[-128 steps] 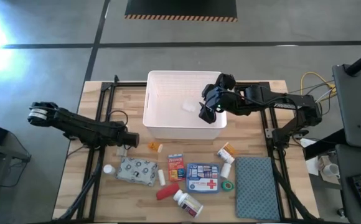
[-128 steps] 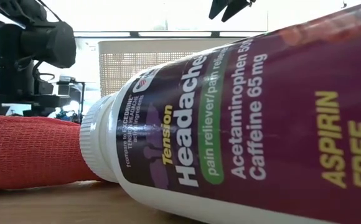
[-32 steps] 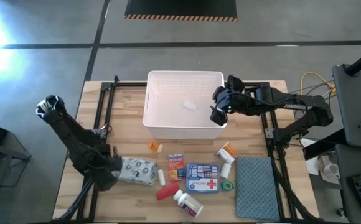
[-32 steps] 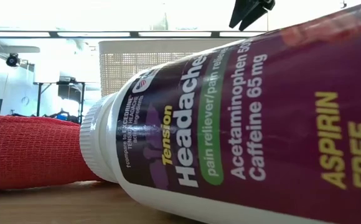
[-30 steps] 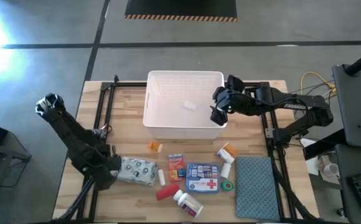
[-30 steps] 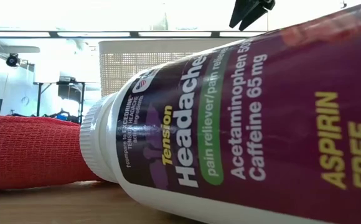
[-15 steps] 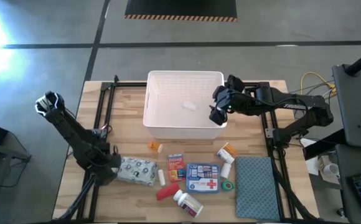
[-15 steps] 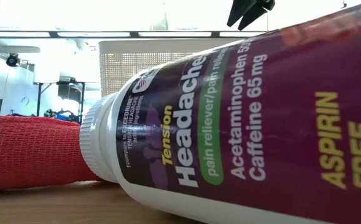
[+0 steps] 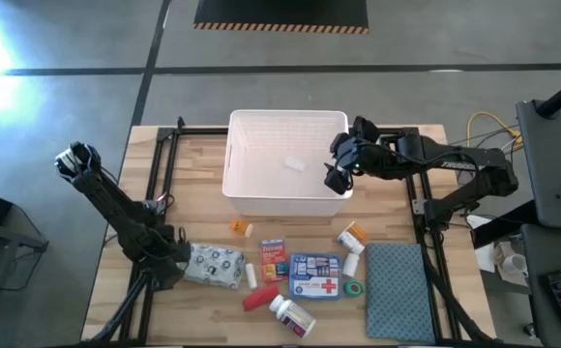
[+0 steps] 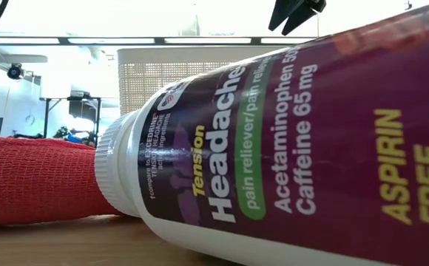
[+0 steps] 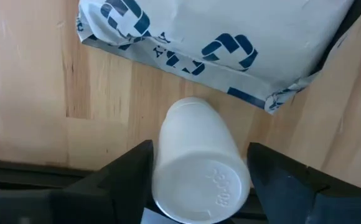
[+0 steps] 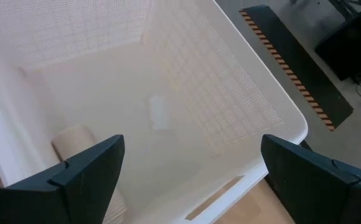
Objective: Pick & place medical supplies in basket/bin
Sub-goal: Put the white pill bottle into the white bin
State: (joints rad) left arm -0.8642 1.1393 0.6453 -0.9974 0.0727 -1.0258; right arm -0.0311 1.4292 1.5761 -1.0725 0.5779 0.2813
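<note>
- Left wrist view: the left gripper point(image 11: 196, 180) is straddling a white pill bottle point(image 11: 199, 162) lying on the wooden surface point(image 11: 25, 93), its fingers point(image 11: 127, 171) flanking the bottle's sides; whether they are gripping cannot be told.
- A grey patterned pack point(image 11: 218, 43) is lying just beyond the bottle.
- The right gripper point(image 9: 337, 166) is hovering, fingers spread and empty, at the white bin point(image 9: 261, 198)'s 3 o'clock rim.

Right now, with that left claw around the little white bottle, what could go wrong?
The left gripper straddles the white bottle lying on its side; being round, it might roll or squirt out as the fingers close. The grey patterned pack lies just beyond and could get nudged. The right gripper hangs open over the bin.
</note>
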